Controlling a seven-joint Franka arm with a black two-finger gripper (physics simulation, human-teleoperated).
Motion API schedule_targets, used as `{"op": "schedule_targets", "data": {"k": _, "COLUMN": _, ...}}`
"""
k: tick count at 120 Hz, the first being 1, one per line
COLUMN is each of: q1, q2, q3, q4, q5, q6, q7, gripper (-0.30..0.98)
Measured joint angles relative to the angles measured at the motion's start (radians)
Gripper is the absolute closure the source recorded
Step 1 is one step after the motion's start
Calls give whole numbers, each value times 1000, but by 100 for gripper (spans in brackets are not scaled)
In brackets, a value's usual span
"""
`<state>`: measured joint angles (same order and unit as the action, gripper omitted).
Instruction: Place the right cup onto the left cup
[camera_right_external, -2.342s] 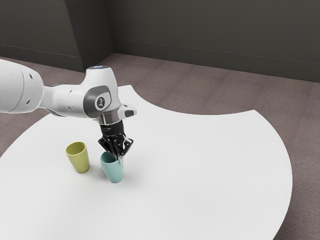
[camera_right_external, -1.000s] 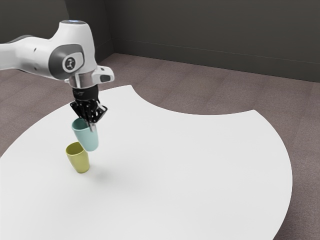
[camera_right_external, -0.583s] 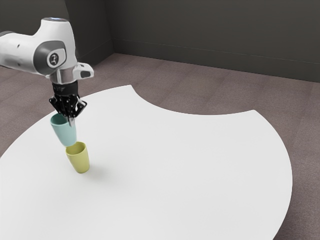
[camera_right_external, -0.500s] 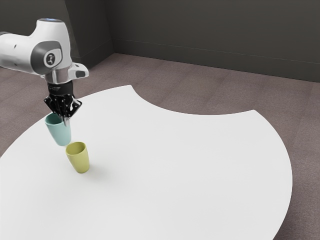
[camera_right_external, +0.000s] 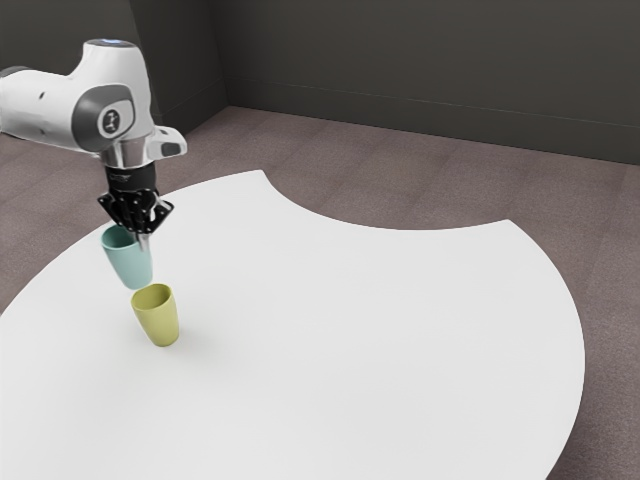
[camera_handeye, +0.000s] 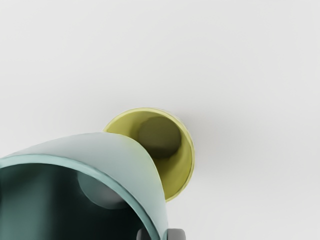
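Pincer (camera_right_external: 140, 238) closed on the wall of the teal cup (camera_right_external: 130, 262); in the wrist view one fingertip (camera_handeye: 143, 234) sits inside the cup and the other (camera_handeye: 176, 234) outside, the rim between them; teal cup held raised above the desk (camera_right_external: 360, 330), mouth up, near the desk's border at the exterior view's left.

Yellow cup (camera_right_external: 160, 319) stands upright on the desk, mouth up; in the exterior view the base of the teal cup appears just above the yellow rim, slightly toward that view's left, a thin strip of desk visible between; cups separate, the teal one held outside the yellow one; wrist view: the teal wall overlaps part of the yellow mouth, most of the opening and some of its inner floor visible.

White arm (camera_right_external: 45, 112) enters from the exterior view's left, the hand over the teal cup with the pincer pointing down; desk white, with a curved edge and an inward-curving notch on its far side; brownish floor (camera_right_external: 400, 185) beyond; dark wall (camera_right_external: 420, 60) behind.
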<state>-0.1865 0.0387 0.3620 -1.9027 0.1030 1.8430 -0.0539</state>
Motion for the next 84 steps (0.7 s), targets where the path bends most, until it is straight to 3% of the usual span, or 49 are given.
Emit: {"op": "schedule_targets", "data": {"k": 84, "q1": 22, "q2": 46, "q3": -12, "q4": -30, "q5": -59, "q6": 58, "q7": 4, "gripper": 79}}
